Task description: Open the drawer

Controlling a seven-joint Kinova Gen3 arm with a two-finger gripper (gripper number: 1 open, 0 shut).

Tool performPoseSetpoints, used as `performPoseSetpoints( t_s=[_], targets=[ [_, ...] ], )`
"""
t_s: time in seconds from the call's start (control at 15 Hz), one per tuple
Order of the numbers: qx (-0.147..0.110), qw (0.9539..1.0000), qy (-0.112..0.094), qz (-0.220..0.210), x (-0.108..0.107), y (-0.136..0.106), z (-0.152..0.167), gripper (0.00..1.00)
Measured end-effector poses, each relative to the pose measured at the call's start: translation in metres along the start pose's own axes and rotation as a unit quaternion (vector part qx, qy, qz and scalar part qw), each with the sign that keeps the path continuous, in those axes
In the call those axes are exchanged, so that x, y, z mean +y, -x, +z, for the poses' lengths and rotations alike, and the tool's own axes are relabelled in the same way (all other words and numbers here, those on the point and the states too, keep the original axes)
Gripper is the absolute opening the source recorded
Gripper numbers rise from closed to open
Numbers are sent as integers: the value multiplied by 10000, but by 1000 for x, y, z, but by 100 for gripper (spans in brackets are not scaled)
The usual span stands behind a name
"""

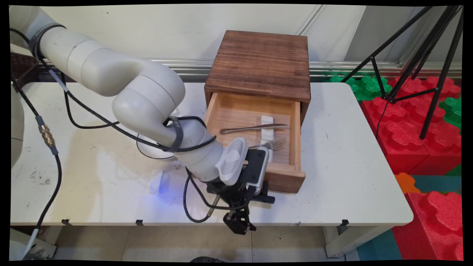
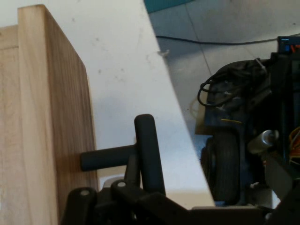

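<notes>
gripper (image 1: 239,223) hangs low at bottom centre of the main view, past the table (image 1: 351,177) near edge, just in front of the drawer (image 1: 251,111). i can't tell from either view whether it is apart, together or clamped on anything. nearest thing to it is the handle (image 1: 264,198), a black t-shaped bar sticking out of the drawer front. in the hand view the handle (image 2: 149,152) sits lower centre, right above the black linkage, very close or touching; i can't say which.

the drawer is pulled well out of the box (image 1: 260,62), a dark wooden case at top centre of the frame, standing against the far table edge. the drawer is pale wood inside, with a darker front face. inside it i see a long metal utensil (image 1: 255,128) lying crosswise on a small white rest (image 1: 266,120), and a fork (image 1: 277,143) nearer the front, partly hidden by the wrist. arm comes in from upper left, cables looping under it.
</notes>
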Motion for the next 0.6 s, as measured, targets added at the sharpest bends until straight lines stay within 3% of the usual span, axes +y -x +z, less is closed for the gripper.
performPoseSetpoints(
  t_s=[0.6],
  targets=[
    [15,10000,96,8,15,-2,-4,100]
  ],
)
